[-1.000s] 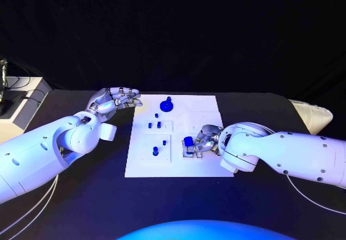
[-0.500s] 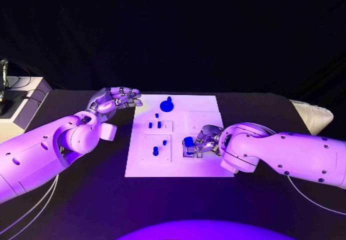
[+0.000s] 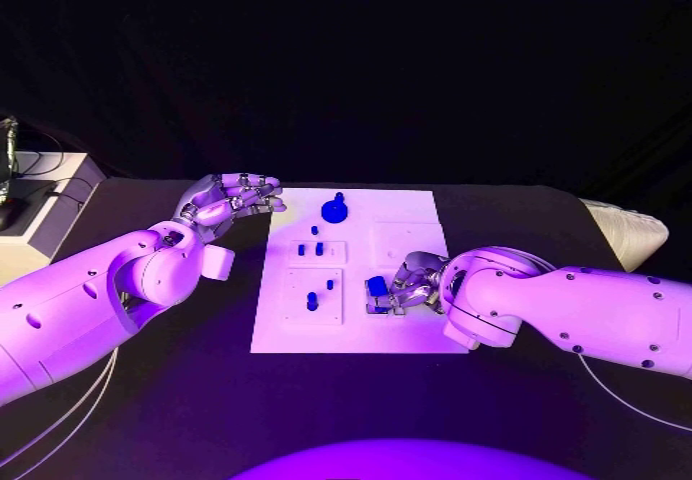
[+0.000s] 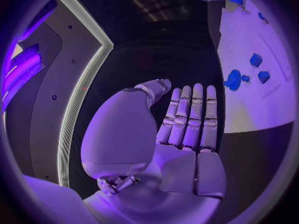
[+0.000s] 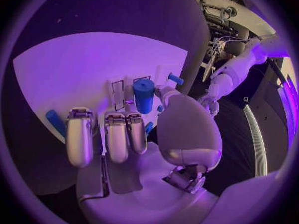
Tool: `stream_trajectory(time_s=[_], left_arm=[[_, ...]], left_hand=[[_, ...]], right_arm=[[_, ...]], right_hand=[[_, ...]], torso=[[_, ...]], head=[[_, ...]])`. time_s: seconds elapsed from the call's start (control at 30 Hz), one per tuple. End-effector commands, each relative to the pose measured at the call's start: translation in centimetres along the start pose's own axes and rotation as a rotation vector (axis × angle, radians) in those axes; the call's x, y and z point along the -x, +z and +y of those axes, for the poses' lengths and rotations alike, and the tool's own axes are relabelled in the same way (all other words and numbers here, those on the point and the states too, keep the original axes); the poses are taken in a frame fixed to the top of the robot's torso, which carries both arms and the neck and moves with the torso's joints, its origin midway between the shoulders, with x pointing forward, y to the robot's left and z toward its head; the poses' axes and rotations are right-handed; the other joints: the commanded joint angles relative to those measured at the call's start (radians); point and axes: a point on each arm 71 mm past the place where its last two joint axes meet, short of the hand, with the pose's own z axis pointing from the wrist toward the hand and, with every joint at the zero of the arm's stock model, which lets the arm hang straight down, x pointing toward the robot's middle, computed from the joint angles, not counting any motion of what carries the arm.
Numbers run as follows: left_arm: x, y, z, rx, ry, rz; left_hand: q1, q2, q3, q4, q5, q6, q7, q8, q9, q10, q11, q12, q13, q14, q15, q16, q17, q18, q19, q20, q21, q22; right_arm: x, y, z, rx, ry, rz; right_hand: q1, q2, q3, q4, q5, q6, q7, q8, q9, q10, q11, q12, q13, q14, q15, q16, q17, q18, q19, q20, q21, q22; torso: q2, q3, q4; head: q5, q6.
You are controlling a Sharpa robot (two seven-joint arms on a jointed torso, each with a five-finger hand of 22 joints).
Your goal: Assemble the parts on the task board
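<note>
**Head view: right hand at the blue cylinder, left hand idle beside the board**

Head view puts the task board (image 3: 346,270) in the middle of the black worktop (image 3: 173,400). Your right hand (image 3: 415,281) sits over the board's near right part, at a blue cylinder (image 5: 143,95) that stands upright there. In the right wrist view the thumb lies just beside the cylinder and the other fingers (image 5: 116,137) hang loosely curled short of it; you cannot tell whether it is pinched.

Your left hand (image 3: 228,203) hovers off the board's far left corner, fingers held out nearly straight, empty.

A blue round knob (image 3: 335,211) lies at the far edge, and small blue pegs (image 3: 313,250) stand in the left-hand plates.

Judge the cylinder as light, rigid, smooth plastic: likely slippery and easy to tip. Take it across its upper sides, thumb opposite finger, and keep it upright.
</note>
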Motion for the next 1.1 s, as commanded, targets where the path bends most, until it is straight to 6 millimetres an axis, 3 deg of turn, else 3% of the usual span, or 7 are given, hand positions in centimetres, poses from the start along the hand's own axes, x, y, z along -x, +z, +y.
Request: stream_trajectory(time_s=[0.03,0.7,0.97,1.1], left_arm=[[-0.18,0.03,-0.09,-0.008,-0.010,0.015],[-0.19,0.03,-0.09,-0.007,-0.010,0.014],[-0.16,0.02,-0.08,-0.004,-0.009,0.013],[-0.15,0.02,-0.07,-0.004,-0.009,0.012]], left_hand=[[-0.005,0.000,-0.004,0.000,0.000,-0.003,0.001,-0.001,-0.001,-0.002,0.005,-0.006,0.000,-0.009,-0.001,-0.004,0.001,0.011,0.009,0.001,-0.003,-0.001],[-0.004,0.001,-0.005,0.000,0.000,-0.004,0.001,-0.001,-0.002,-0.002,0.005,-0.007,0.000,-0.010,0.000,-0.003,0.003,0.011,0.011,0.001,-0.005,-0.002],[-0.005,0.001,-0.006,0.001,0.000,-0.005,0.002,-0.001,-0.002,-0.003,0.006,-0.007,0.000,-0.011,0.000,-0.003,0.004,0.011,0.011,0.001,-0.006,-0.003],[-0.005,0.001,-0.006,0.001,0.000,-0.005,0.002,-0.001,-0.002,-0.003,0.006,-0.007,0.000,-0.011,0.000,-0.003,0.004,0.011,0.011,0.001,-0.006,-0.003]], right_arm=[[-0.63,-0.17,0.19,0.017,-0.024,0.022],[-0.56,0.03,0.18,0.016,-0.022,0.022],[-0.41,0.09,0.10,0.014,-0.012,0.008],[-0.36,0.09,0.08,0.015,-0.008,0.004]], right_hand=[[-0.008,0.003,0.001,-0.004,-0.005,0.008,-0.003,0.003,0.002,0.103,-0.005,0.005,0.263,0.098,-0.004,0.005,0.225,-0.007,0.079,-0.005,0.004,0.230],[-0.017,-0.006,-0.006,-0.003,-0.015,0.010,-0.003,0.001,0.003,0.103,-0.005,0.005,0.263,0.097,-0.004,0.003,0.221,-0.005,0.078,-0.005,-0.002,0.229],[-0.045,-0.003,-0.041,-0.002,-0.119,0.011,-0.003,-0.009,0.012,0.102,-0.005,0.004,0.263,0.097,-0.004,0.003,0.221,-0.005,0.077,-0.004,-0.005,0.229],[-0.061,0.000,-0.062,-0.001,-0.135,0.011,-0.003,-0.010,0.015,0.101,-0.004,0.003,0.262,0.097,-0.004,0.003,0.222,-0.005,0.077,-0.004,-0.005,0.230]], torso=[[0.001,0.0003,0.0004],[0.001,-0.0009,0.0004],[0.000,-0.0001,-0.0007],[0.000,0.0001,-0.0005]], head=[[0.001,0.002],[0.001,-0.001],[0.003,-0.002],[0.003,-0.003]])
